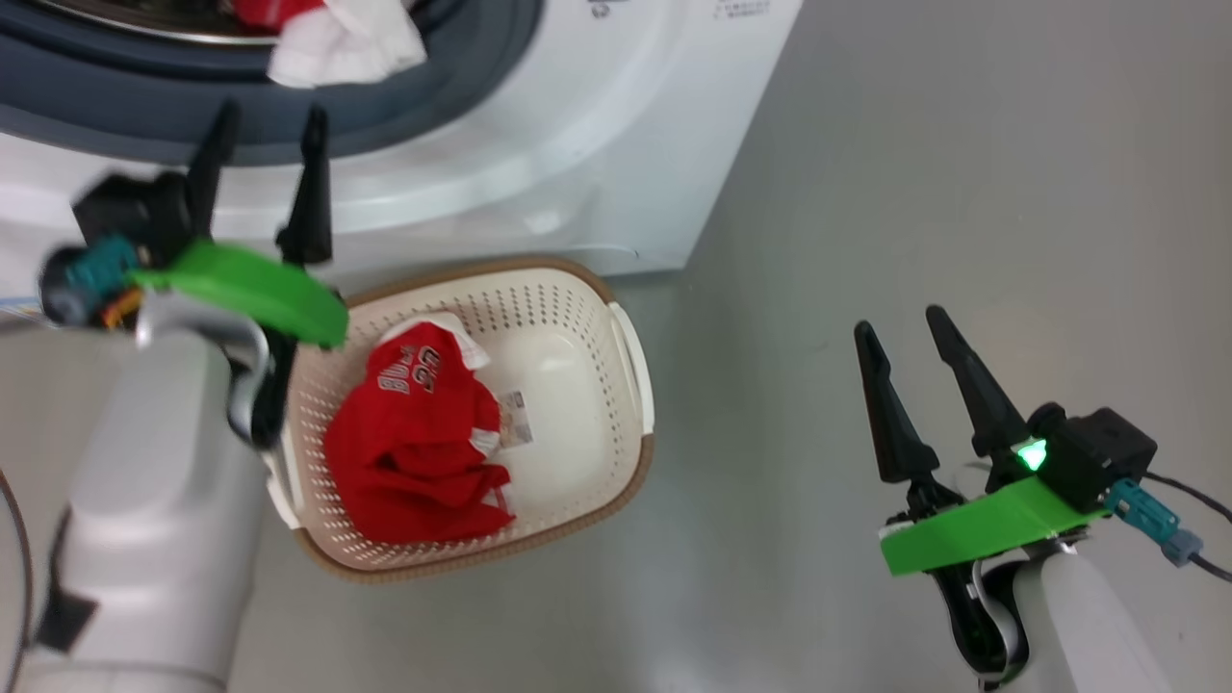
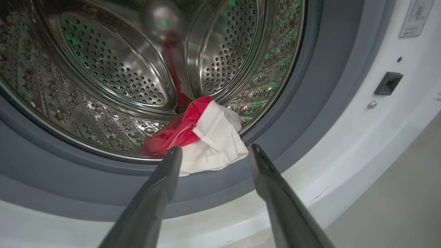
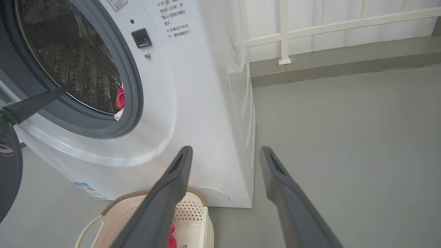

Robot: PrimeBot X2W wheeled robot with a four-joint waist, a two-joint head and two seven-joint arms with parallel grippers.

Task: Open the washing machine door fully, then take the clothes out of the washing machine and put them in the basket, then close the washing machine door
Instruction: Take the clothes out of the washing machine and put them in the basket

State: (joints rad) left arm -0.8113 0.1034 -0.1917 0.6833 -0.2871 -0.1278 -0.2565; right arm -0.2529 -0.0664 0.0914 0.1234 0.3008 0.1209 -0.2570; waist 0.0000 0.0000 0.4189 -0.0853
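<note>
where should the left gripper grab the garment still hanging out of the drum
Pinch the white sleeve fold that drapes over the grey rubber ring. It is bunched and nearest the open left gripper, so come straight in from the front, fingers straddling it.

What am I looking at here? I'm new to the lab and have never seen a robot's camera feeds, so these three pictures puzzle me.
These are three cameras on one two-armed robot. The head view looks down: the left gripper and right gripper each have two long dark fingers, spread open and holding nothing. On the grey floor sits the basket, with a red garment already in it, in front of the washing machine.

The left wrist view looks along that arm's own fingers into the steel drum, where a red and white garment hangs over the grey rubber ring, just beyond the fingertips.

The right wrist view shows the machine from the side, the basket below, and a white railing behind.
</note>
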